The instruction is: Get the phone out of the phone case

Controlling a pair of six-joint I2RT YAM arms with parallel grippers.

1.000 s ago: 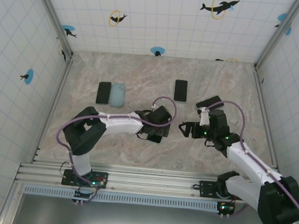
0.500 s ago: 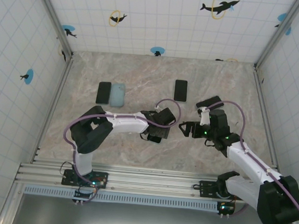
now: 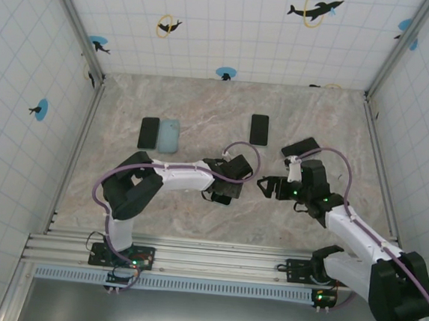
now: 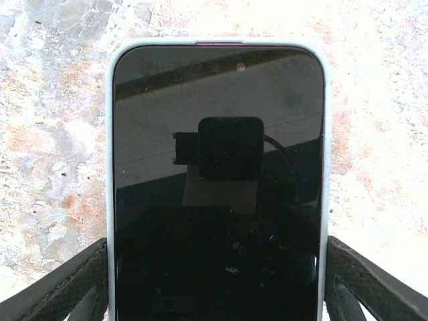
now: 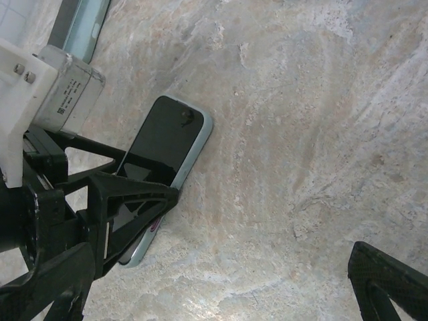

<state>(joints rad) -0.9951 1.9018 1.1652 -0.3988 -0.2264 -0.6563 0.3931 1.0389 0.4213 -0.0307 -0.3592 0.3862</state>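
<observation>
From above, both my arms reach in to the middle of the desk, the left jaws and the right jaws near each other, facing. Through my left wrist, the phone lies flat and screen-up on the desk, inside its pale case — my left jaws stand wide, one finger close against each long edge of the case. Through my right wrist, the phone lies cased on the desk off to the left, its lower end behind black struts — my right jaws gape fully wide, gripping nothing.
</observation>
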